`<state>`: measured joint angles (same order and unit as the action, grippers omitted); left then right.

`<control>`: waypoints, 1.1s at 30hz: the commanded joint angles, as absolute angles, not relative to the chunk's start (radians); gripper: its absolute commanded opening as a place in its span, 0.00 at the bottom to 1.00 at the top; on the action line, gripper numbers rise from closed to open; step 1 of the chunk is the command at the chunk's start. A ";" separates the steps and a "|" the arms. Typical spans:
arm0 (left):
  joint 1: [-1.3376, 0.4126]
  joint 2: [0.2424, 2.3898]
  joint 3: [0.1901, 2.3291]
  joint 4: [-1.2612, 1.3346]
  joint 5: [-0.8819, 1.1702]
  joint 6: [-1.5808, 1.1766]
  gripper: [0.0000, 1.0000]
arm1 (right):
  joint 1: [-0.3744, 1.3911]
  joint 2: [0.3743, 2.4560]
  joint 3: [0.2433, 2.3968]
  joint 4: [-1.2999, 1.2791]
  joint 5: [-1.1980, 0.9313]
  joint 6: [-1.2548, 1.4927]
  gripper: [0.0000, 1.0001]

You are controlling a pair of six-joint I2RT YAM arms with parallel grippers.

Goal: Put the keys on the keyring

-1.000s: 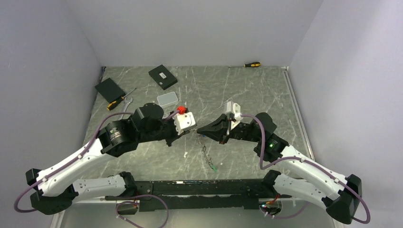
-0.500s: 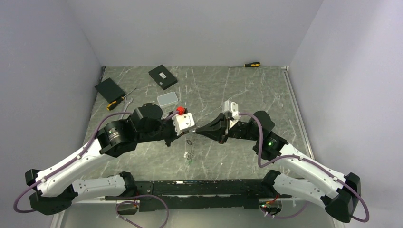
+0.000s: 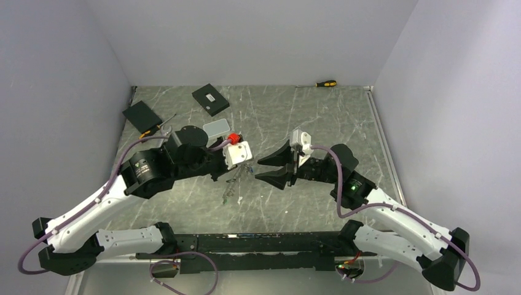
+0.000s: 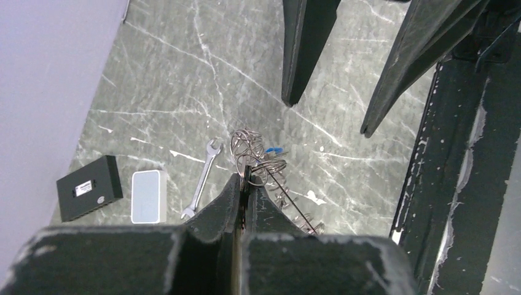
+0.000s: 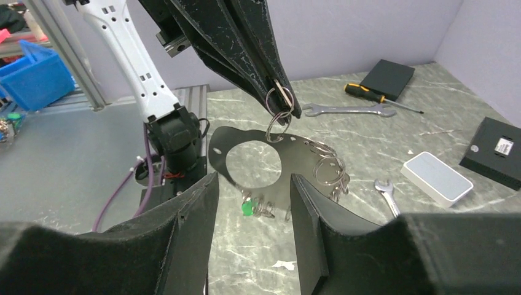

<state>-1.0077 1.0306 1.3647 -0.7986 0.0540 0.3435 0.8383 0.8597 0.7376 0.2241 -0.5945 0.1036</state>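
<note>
My left gripper [image 3: 249, 162] is shut on a small ring at the top of the keyring [image 5: 278, 98]. The keyring's dark wire loop [image 5: 246, 138] hangs blurred below it, fringed with silver keys [image 5: 329, 167] and a green tag [image 5: 247, 209]. In the left wrist view the rings and keys [image 4: 255, 150] bunch just past my shut fingertips [image 4: 236, 184], with a blue tag [image 4: 274, 150] among them. My right gripper [image 3: 263, 168] stands open close to the right of the bunch and holds nothing. Its fingers [image 5: 196, 209] straddle the hanging loop from a little way back.
A long silver wrench [image 5: 350, 110], a yellow-handled screwdriver [image 3: 150, 131] and a black box [image 3: 142, 116] lie at the back left. A white case [image 3: 216, 128] and another black box [image 3: 210, 99] sit behind the grippers. A second screwdriver [image 3: 325, 83] lies by the back wall.
My right gripper has opened and let go of the bunch. The keyring and keys have swung left and now dangle from the left gripper alone, which has shifted slightly back.
</note>
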 commanded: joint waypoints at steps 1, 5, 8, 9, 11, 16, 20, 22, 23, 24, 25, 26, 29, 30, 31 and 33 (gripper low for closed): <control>-1.005 1.043 1.419 -0.782 0.002 0.425 0.00 | 0.841 0.822 0.745 0.217 -0.553 0.083 0.50; -1.005 1.120 1.453 -0.814 -0.122 0.447 0.00 | 0.841 0.806 0.738 0.182 -0.494 0.074 0.51; -1.005 1.195 1.473 -0.828 -0.213 0.432 0.00 | 0.841 0.783 0.727 0.166 -0.415 0.076 0.51; -1.004 1.217 1.480 -0.827 -0.227 0.429 0.00 | 0.841 0.771 0.721 0.164 -0.383 0.078 0.51; -1.002 1.266 1.500 -0.823 -0.246 0.426 0.00 | 0.841 0.743 0.702 0.165 -0.307 0.087 0.51; -0.971 1.388 1.567 -0.771 -0.242 0.385 0.00 | 0.841 0.658 0.662 0.135 -0.061 0.120 0.51; -0.950 1.523 1.660 -0.742 -0.222 0.360 0.00 | 0.840 0.576 0.648 0.059 0.208 0.163 0.52; -0.938 1.598 1.727 -0.736 -0.231 0.356 0.00 | 0.839 0.525 0.629 0.024 0.323 0.200 0.52; -0.931 1.637 1.766 -0.733 -0.231 0.353 0.00 | 0.839 0.498 0.617 0.013 0.375 0.207 0.52; -0.922 1.675 1.806 -0.731 -0.219 0.347 0.00 | 0.839 0.472 0.606 0.006 0.416 0.220 0.52; -0.909 1.712 1.851 -0.730 -0.199 0.340 0.00 | 0.839 0.447 0.596 0.005 0.447 0.227 0.52; -0.901 1.754 1.897 -0.729 -0.178 0.332 0.00 | 0.839 0.424 0.587 -0.008 0.471 0.231 0.52; -0.884 1.886 2.046 -0.725 -0.139 0.334 0.00 | 0.839 0.364 0.578 -0.043 0.521 0.240 0.52; -0.884 1.933 2.100 -0.729 -0.134 0.337 0.00 | 0.839 0.352 0.579 -0.051 0.530 0.240 0.52; -0.884 1.987 2.159 -0.741 -0.124 0.333 0.00 | 0.839 0.342 0.580 -0.064 0.539 0.240 0.52; -0.883 2.092 2.312 -0.790 -0.090 0.324 0.00 | 0.839 0.326 0.590 -0.088 0.554 0.242 0.52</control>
<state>-0.8841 1.9636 2.0846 -0.7918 -0.1577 0.3481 0.8383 0.3534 0.5797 -0.0380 0.4492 0.2195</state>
